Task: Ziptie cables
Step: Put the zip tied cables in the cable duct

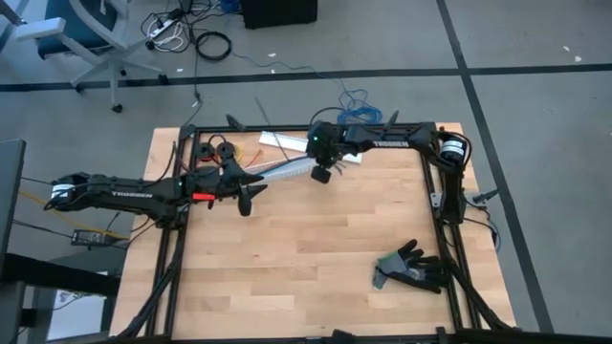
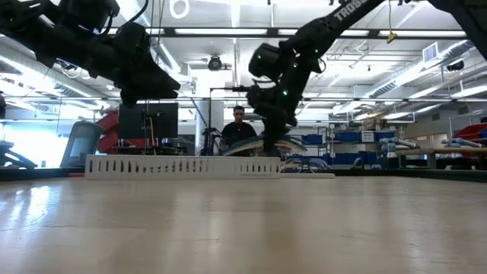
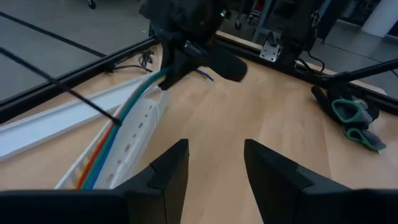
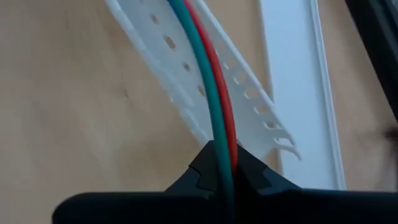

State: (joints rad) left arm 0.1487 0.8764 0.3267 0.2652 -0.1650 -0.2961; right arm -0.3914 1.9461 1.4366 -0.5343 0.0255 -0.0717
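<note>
The right pincer (image 4: 219, 163) is clamping the cables (image 4: 211, 93) at the end of the white slotted duct (image 1: 287, 170) near the tabletop's (image 1: 316, 258) far edge. The left pincer (image 3: 214, 171) is hovering beside the duct, fingers spread apart, gripping nothing. The ziptie (image 3: 84, 99) is crossing the cables

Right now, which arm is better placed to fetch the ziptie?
Left, probably. The right pincer is shut on the cables running along the white slotted duct, so it is occupied. The left pincer is open and holds nothing, and the ziptie lies across the duct just ahead of it.
</note>
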